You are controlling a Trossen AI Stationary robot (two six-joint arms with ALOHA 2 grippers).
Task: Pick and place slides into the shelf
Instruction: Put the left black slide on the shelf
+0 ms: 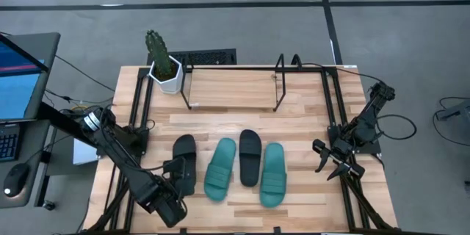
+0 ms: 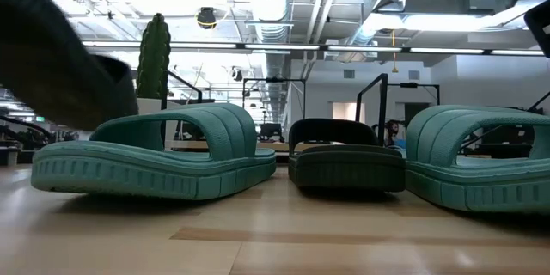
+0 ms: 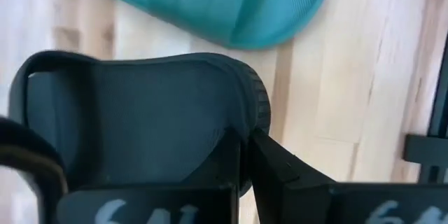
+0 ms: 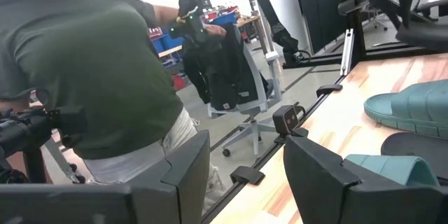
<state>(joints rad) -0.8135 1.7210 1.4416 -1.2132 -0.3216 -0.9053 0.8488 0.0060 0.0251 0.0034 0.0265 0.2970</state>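
Left tool (image 1: 178, 178) clamped on black slide (image 1: 183, 163), arm raised

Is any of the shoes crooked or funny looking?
Yes. The leftmost black slide is held by the left gripper, and in the low view its end hangs above the table, tipped up. The other three slides lie flat in a row, one green one slightly slanted.

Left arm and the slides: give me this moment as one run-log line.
left pincer: shut on black slide | right pincer: open, waiting at right table edge | other three slides: on table | shelf: no slides
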